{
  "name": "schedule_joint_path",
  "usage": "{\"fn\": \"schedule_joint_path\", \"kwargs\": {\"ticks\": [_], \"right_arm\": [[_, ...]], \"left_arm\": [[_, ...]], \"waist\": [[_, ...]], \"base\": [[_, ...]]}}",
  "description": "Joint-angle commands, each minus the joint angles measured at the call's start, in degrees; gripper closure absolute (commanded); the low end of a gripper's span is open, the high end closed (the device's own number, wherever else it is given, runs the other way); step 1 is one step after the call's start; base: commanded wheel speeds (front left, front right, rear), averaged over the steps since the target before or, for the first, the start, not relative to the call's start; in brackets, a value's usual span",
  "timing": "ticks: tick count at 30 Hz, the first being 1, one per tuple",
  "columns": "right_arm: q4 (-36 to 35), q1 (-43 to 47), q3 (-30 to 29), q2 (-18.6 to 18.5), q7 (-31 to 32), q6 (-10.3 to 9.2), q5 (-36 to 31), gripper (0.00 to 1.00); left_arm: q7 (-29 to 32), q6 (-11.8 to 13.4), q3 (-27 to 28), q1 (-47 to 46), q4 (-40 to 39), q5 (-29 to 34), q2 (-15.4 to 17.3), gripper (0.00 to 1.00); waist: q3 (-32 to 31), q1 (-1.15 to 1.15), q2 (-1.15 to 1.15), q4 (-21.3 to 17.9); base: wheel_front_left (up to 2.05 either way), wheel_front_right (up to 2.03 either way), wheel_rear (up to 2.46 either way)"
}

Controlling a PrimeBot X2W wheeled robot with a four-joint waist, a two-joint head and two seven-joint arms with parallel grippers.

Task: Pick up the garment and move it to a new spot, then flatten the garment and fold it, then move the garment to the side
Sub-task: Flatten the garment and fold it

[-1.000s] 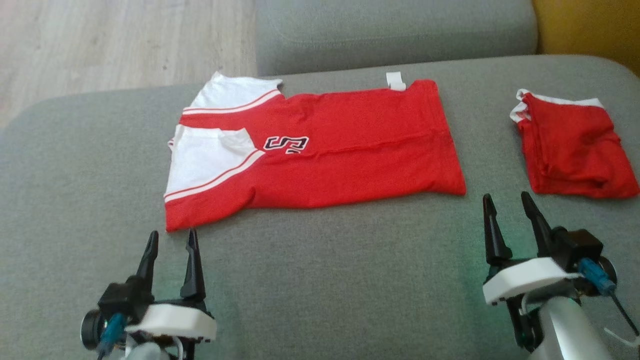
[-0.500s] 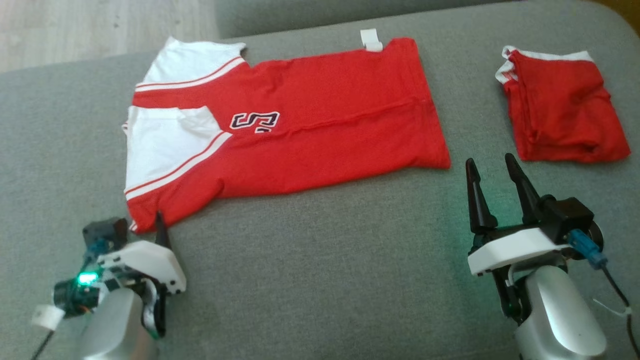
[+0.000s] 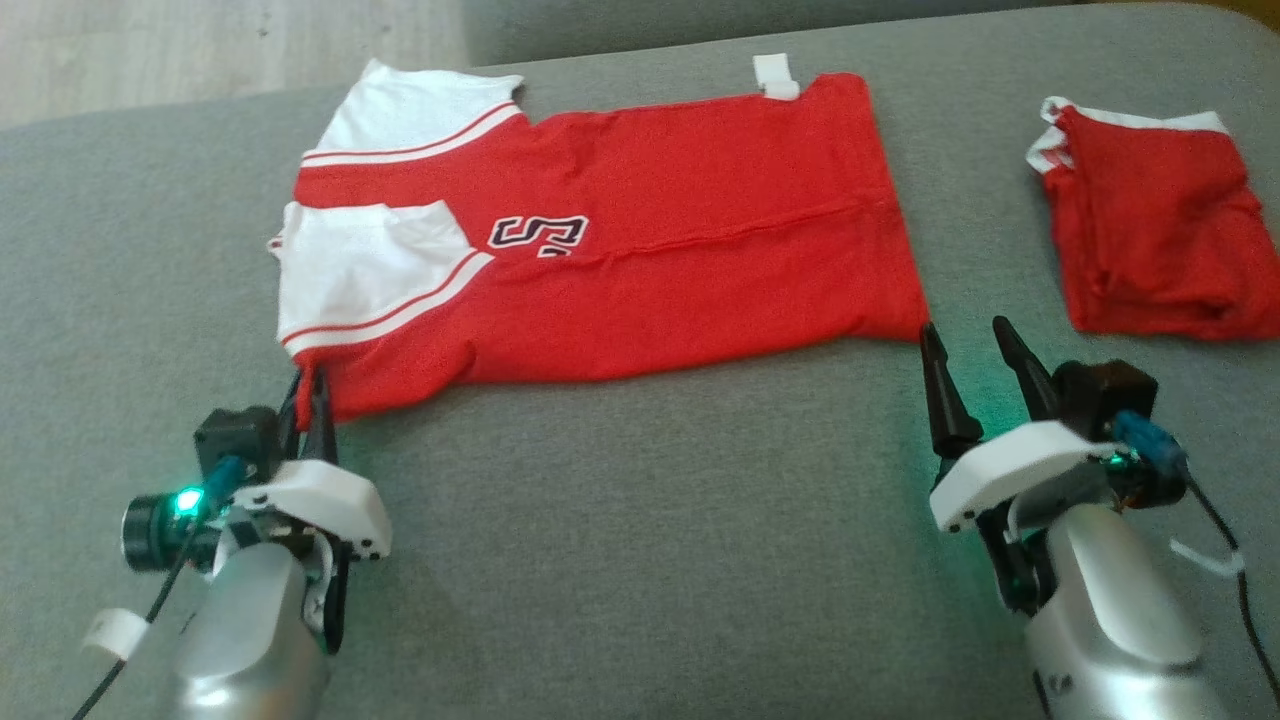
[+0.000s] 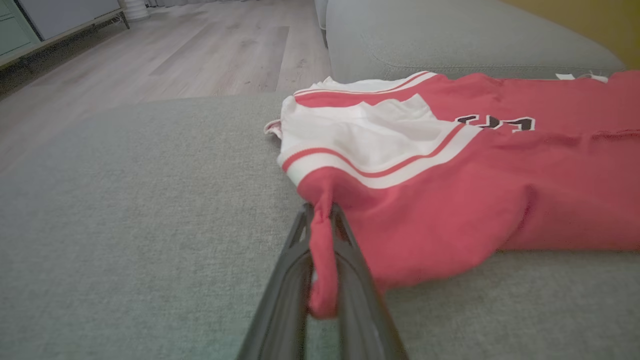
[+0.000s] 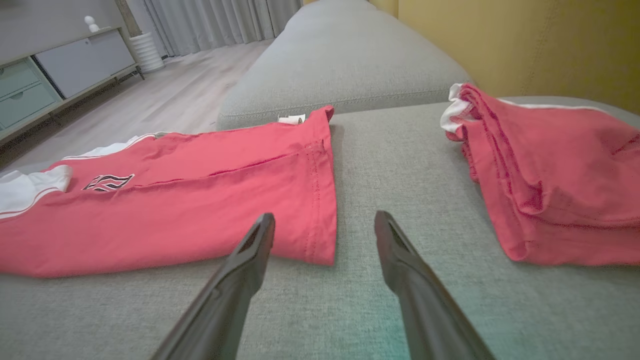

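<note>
On the grey sofa cushion, the left hand, open a moment ago, now pinches a corner of the red garment. The right hand gapes empty beside its hem, so lifting waits.

A broad bare strip of the grey woven-fabric sofa seat runs along the near edge of the flat red-and-white short-sleeved jersey. The left gripper, clamped on the jersey's corner, stands at one end of the strip and the spread-fingered right gripper at the other. A bare lane of seat separates the jersey's hem from the folded red garment with white trim. A raised grey upholstered cushion blocks the far side.
</note>
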Motion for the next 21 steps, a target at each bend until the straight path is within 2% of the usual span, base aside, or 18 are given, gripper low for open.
{"fn": "schedule_joint_path", "kwargs": {"ticks": [1,9,17,18,19,20,21], "right_arm": [[1.06,-3.5,0.4,0.02,1.19,-0.05,-0.03,0.0],[16.66,-11.63,-1.94,0.03,4.23,-0.05,6.2,0.0],[29.02,-18.28,4.94,0.03,3.13,-0.05,14.69,0.0],[30.1,-18.75,5.99,0.03,2.72,-0.05,15.15,0.08],[31.01,-19.2,7.15,0.03,2.08,-0.05,15.3,0.7],[31.79,-19.59,8.16,0.03,1.23,-0.05,15.32,1.0],[32.48,-19.92,8.98,0.03,0.28,-0.05,15.37,1.0]], "left_arm": [[-1.93,-0.44,0.59,-1.92,-2.67,1.13,1.72,1.0],[-4.29,-1.02,-1.98,-2.81,-7.21,3.46,1.97,1.0],[-4.67,-1.29,-3.07,-2.62,-7.98,3.87,2.23,1.0],[-4.67,-1.34,-3.19,-2.52,-7.78,3.83,2.21,1.0],[-4.68,-1.4,-3.32,-2.43,-7.57,3.79,2.18,1.0],[-4.69,-1.44,-3.41,-2.33,-7.37,3.71,2.14,1.0],[-4.7,-1.46,-3.47,-2.23,-7.17,3.63,2.12,1.0]], "waist": [[-0.03,0.0,0.0,1.18],[0.72,0.0,0.0,4.01],[1.79,0.0,0.0,4.9],[1.82,0.0,0.0,4.91],[1.82,0.0,0.0,4.91],[1.76,0.0,0.0,4.89],[1.68,0.0,0.0,4.84]], "base": [[0.0,0.0,0.0],[0.0,0.0,0.0],[0.0,0.0,0.0],[0.0,0.0,0.0],[0.0,0.0,0.0],[0.0,0.0,0.0],[0.0,0.0,0.0]]}}
